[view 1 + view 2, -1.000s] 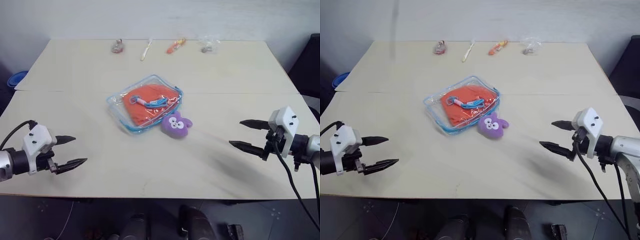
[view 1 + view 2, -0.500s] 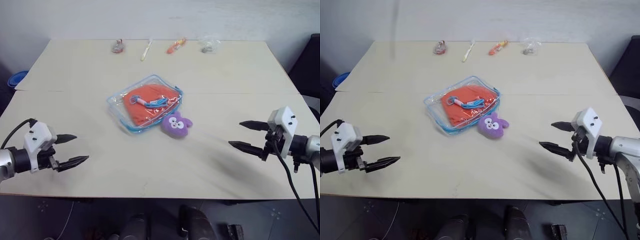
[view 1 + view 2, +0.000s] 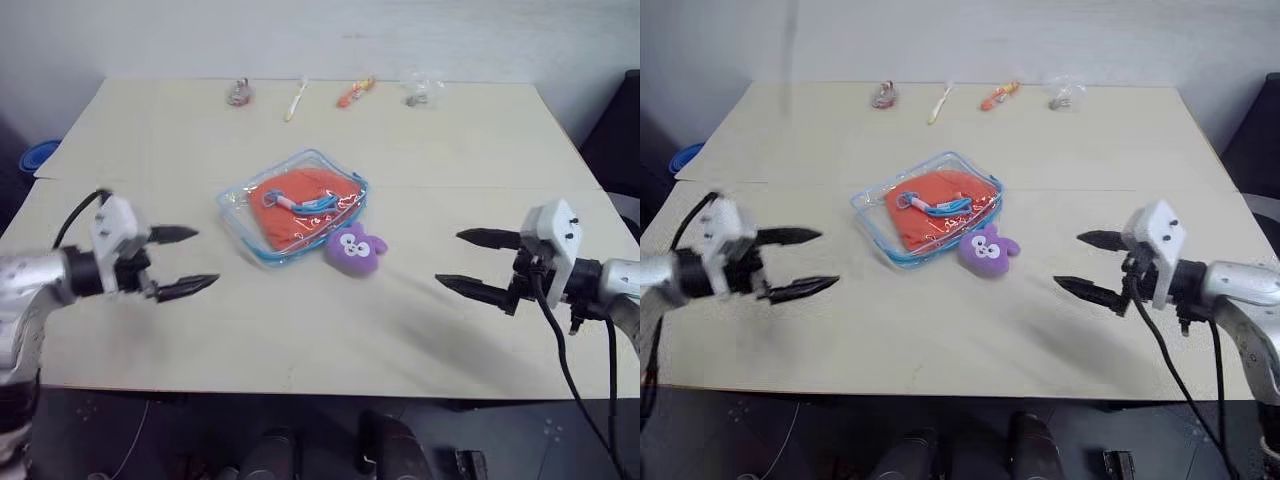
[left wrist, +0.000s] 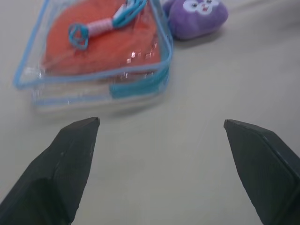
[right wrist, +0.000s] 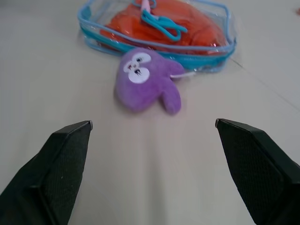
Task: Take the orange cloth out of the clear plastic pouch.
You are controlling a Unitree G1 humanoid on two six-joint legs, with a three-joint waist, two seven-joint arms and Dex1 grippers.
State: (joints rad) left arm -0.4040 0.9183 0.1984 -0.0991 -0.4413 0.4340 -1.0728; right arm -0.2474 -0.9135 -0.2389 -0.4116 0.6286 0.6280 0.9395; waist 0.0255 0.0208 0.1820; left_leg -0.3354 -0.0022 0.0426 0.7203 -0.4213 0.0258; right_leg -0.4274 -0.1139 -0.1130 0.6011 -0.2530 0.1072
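We hold the left gripper [image 3: 185, 262] with its fingers spread wide and nothing between them, and the right gripper [image 3: 470, 262] likewise spread and empty. Both hover above the table [image 3: 300, 340], pointing inward toward each other.

The clear plastic pouch [image 3: 238, 205] lies flat on the table between the two grippers, ahead of their fingertips and nearer to the left gripper than to the right. The orange cloth [image 3: 292, 208] is inside it, filling most of the interior. A light blue cord with a ring [image 4: 78, 35] lies on the top face of the pouch. A purple plush toy [image 5: 143, 79] touches the pouch edge on the right gripper's side, between that gripper and the pouch.

Handling assessment:
- We judge the pouch to be light, thin and slick. It will probably slide on the table if pulled from one side only.
- The cloth looks soft and will bunch and fold. It should tolerate a firm pinch.
- We cannot tell from these views whether the zipper is open.

Recommended hold:
- Left gripper: pinch the blue-edged corner [image 4: 140, 86] of the pouch nearest its fingertips, where the edging gives a stiffer seam.
- Right gripper: pass over or around the plush toy, then pinch a fold of cloth at the pouch opening.

Small items [image 3: 345, 94] lie along the far edge, well apart from both grippers.
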